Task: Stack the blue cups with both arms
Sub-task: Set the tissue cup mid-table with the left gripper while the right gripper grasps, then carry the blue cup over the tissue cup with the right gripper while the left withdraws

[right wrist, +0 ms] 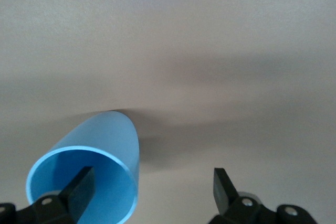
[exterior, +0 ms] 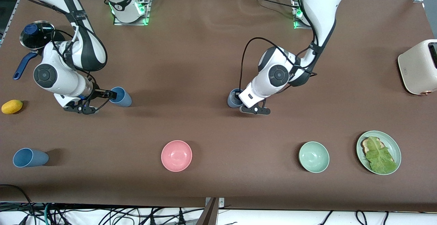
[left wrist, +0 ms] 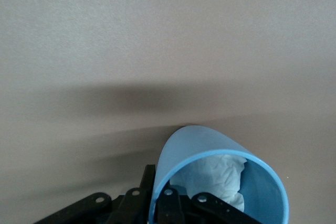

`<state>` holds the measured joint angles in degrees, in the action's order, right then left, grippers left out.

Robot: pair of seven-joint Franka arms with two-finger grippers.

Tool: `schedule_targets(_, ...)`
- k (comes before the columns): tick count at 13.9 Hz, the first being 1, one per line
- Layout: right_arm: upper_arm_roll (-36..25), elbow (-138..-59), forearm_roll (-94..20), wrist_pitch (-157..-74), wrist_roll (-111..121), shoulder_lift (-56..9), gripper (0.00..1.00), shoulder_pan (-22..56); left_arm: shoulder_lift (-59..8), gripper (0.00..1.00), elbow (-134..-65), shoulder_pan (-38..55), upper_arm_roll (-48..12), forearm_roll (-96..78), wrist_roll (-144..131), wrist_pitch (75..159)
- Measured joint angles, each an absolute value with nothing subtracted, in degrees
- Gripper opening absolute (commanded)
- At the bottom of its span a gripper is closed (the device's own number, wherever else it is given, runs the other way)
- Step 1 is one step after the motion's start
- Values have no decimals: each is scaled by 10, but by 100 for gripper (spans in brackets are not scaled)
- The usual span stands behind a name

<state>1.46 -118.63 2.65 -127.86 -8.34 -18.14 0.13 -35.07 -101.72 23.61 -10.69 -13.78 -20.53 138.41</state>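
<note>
**Step in hand: grasp one cup with each arm.** Clock positions refer to the bench (exterior: 205,47) in the front view, with 12 o'clock at the robot bases.

1. The right hand (right wrist: 152,174) is at the brighter blue cup (right wrist: 100,140), low at the 9 o'clock side of the bench. It is spread: one finger (right wrist: 79,190) sits inside the rim and the other stands well clear outside, so the cup is not yet pinched.
2. The left hand (exterior: 240,98) is at the duller cup (exterior: 233,99), near the bench centre. Crumpled white material lies inside this cup. This hand is pinching the cup wall.
3. A third blue cup (exterior: 30,157) stands untouched at 8 o'clock.

**Recommended procedure.** Close the right hand slowly on the cup wall alone. The tumbler is light and likely to tip or skid if pushed sideways. Confirm both grips before lifting. Lift vertically, then align the two cup axes before nesting. The material inside the duller cup would probably obstruct nesting, so that cup is better placed uppermost.
</note>
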Motion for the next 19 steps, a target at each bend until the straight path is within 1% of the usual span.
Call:
schedule_targets(1, 15, -1187, 27, -1279, -82, -181, 95, 1, -352, 0, -1015, 236, -107, -138, -210, 1384)
schedule_targets(2, 15, -1187, 27, -1279, -80, -181, 81, 1, -352, 0, -1012, 236, -107, -138, -213, 1386)
schedule_targets(3, 15, -1188, 27, -1279, -80, -182, 62, 1, -353, 63, -1008, 237, -107, -138, -220, 1389)
schedule_targets(4, 15, -1190, 27, -1279, -80, -182, 39, 1, -353, 100, -1005, 239, -107, -138, -230, 1389)
schedule_targets(5, 15, -1193, 27, -1279, -80, -183, 18, 1, -353, 100, -1002, 240, -107, -138, -247, 1390)
schedule_targets(6, 15, -1194, 27, -1279, -81, -183, 3, 1, -353, 100, -999, 241, -107, -138, -264, 1392)
schedule_targets(7, 15, -1194, 26, -1279, -82, -183, 0, 1, -352, 100, -992, 242, -109, -138, -278, 1392)
schedule_targets(9, 15, -1195, 25, -1277, -87, -184, 0, 1, -342, 100, -971, 241, -110, -138, -293, 1381)
schedule_targets(10, 15, -1195, 25, -1273, -87, -184, 0, 1, -330, 100, -961, 239, -109, -138, -295, 1358)
schedule_targets(14, 30, -1171, 20, -1228, -87, -179, 0, 4, -247, 100, -946, 224, -104, -138, -296, 1213)
schedule_targets(15, 37, -1149, 20, -1196, -90, -179, 0, 4, -224, 100, -944, 216, -103, -137, -292, 1175)
schedule_targets(17, 62, -1072, -1, -1097, -112, -177, 0, 6, -180, 100, -928, 190, -101, -126, -255, 1083)
schedule_targets(19, 89, -996, -20, -1034, -164, -174, 0, 30, -154, 100, -886, 154, -99, -103, -202, 980)
